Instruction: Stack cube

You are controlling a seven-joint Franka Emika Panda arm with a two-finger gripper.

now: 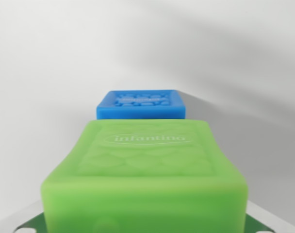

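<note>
- Nearest to the camera is the green cube, which fills the lower half of the wrist view; its close edge is blurred because it is so near.
- Fingers themselves do not appear in the view, so I cannot tell if they are spread or pinching. Only some dark green parts with white holes show at the bottom corners, at about 7 and 5 o'clock, and I cannot say what they belong to.
- My judgement is that the green cube sits so close under the wrist because it is being carried, but the contact is hidden.
- Its material looks like soft, matte silicone or rubber, with rounded edges and corners. On the top face there is a raised oval with the word "infantino" and a shallow relief pattern around it.
- At 12 o'clock from it, farther away, lies the blue cube on the white tabletop. It has the same soft look, with a bumpy relief on the top.
- Both cubes are lined up in one axis, which probably serves the stacking; the green one is not yet over the blue one.
</note>
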